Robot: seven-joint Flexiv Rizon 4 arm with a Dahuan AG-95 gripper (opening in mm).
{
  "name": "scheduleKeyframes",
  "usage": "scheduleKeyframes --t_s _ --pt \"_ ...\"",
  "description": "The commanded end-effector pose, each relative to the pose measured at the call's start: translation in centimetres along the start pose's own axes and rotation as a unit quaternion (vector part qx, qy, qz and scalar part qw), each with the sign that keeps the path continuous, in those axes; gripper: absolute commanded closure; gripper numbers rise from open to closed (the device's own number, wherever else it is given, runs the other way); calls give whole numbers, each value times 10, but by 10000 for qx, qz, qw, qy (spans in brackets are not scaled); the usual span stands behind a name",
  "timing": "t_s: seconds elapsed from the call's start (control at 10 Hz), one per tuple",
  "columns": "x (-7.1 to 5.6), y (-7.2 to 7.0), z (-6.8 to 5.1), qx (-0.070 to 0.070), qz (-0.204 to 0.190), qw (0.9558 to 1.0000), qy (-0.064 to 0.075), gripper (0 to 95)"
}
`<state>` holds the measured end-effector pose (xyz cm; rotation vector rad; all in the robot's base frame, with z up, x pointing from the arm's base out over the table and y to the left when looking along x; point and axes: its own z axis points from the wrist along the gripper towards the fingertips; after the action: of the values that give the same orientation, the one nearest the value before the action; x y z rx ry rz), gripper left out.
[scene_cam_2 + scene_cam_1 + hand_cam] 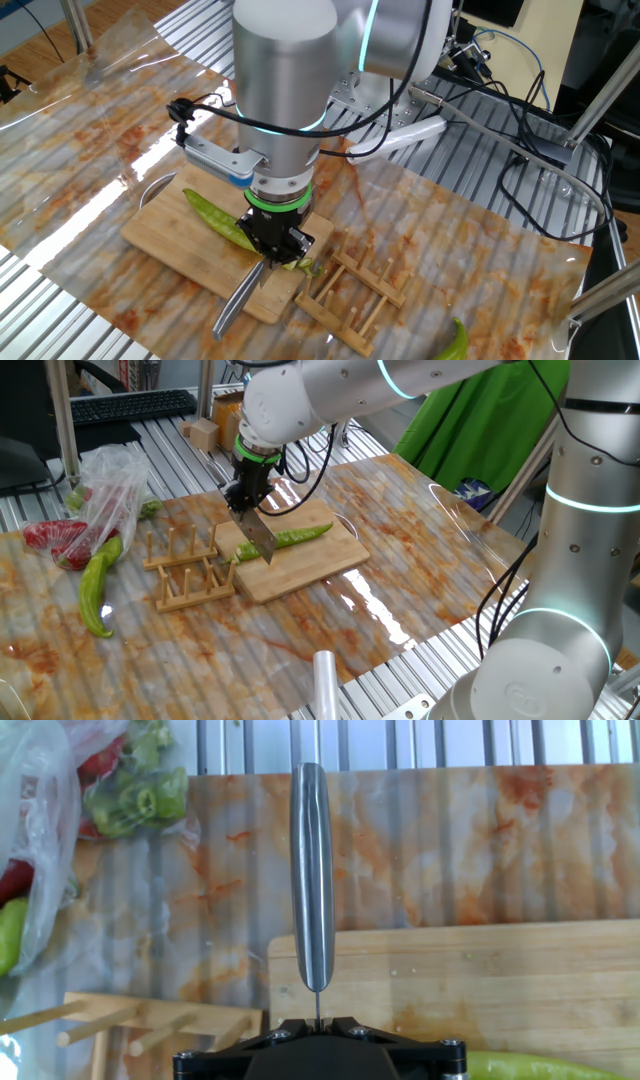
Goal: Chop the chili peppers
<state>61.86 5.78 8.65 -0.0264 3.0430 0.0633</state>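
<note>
One green chili pepper lies lengthwise on the wooden cutting board. My gripper is shut on a knife, gripping it by the thin steel blade's back end. The blade slants down across the pepper's end nearest the rack. In the other fixed view the chili pepper runs under my gripper, and the knife's handle points toward the board's near edge. The hand view shows the knife edge-on ahead of my gripper, with the chili pepper at the bottom right.
A wooden peg rack stands beside the board's left end. A paler yellow-green pepper and a clear plastic bag with red peppers lie at the left. A keyboard and a wooden block sit behind.
</note>
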Motion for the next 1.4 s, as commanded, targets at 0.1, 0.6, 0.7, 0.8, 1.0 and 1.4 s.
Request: scheduleKeyframes --t_s 0.1,0.6,0.7,0.8,1.0,1.4 --pt "1 1 -1 -21 -21 10000 7 950" --pt "2 1 0 -28 -37 10000 -4 950" --pt "2 1 0 -28 -36 10000 -18 950" --pt "2 1 0 -31 -39 10000 -25 950" --pt "2 2 -1 -30 -43 10000 -41 950" --pt "1 4 8 -14 -55 10000 -43 950"
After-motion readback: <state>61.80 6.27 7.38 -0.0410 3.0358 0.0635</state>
